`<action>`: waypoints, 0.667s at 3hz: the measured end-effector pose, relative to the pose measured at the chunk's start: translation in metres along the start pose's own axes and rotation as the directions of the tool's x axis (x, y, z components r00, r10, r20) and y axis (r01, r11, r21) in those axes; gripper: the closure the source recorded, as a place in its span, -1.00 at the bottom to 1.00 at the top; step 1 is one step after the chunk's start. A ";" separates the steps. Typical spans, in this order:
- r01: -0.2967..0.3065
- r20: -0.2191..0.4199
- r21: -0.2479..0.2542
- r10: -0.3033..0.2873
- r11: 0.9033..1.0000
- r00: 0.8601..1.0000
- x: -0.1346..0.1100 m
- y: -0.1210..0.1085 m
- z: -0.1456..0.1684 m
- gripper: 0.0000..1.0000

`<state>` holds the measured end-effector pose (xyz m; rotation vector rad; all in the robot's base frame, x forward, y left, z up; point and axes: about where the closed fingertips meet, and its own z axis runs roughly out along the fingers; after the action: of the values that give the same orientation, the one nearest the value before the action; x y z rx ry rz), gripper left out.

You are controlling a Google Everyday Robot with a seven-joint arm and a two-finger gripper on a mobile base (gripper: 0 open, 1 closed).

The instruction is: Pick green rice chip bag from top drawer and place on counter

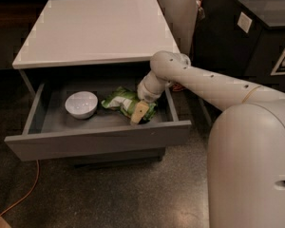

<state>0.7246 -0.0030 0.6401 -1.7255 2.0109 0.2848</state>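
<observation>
The top drawer (pixel 99 139) stands pulled out below the white counter (pixel 95 30). A green rice chip bag (pixel 116 100) lies crumpled on the drawer's grey floor, right of its middle. My gripper (pixel 138 113) reaches down into the drawer from the right. It sits on the bag's right end, close to the drawer's front wall, and its wrist hides part of the bag. The bag rests on the drawer floor.
A white bowl (pixel 80 103) sits in the drawer to the left of the bag. A black unit (pixel 247 27) with a round hole stands at the right rear. An orange cable (pixel 23 194) runs across the floor at lower left. My white body (pixel 251 165) fills the lower right.
</observation>
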 end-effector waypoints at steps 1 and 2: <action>-0.006 0.014 -0.014 0.006 1.000 1.000 0.002 0.000 0.003 -0.50; -0.005 0.026 -0.027 0.006 1.000 1.000 0.000 0.000 0.002 -0.04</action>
<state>0.7245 -0.0019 0.6387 -1.7242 2.0021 0.3355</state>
